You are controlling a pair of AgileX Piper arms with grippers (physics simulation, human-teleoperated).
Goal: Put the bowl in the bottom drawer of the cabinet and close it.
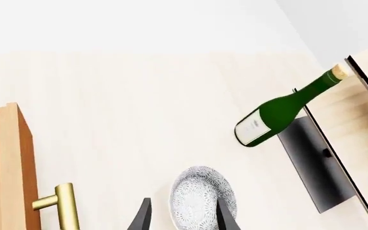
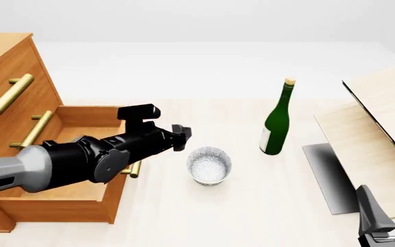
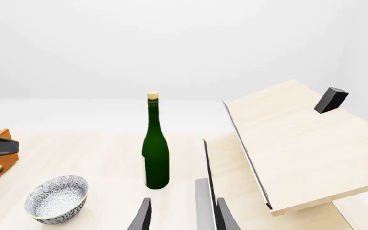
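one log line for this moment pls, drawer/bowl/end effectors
bottom drawer: open, empty | bowl: on table, ungrasped | left end effector: open, at bowl | right end effector: open, idle

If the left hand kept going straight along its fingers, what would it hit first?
Most likely the bowl: in the left wrist view it sits between the left hand's open fingers, though depth is unclear.
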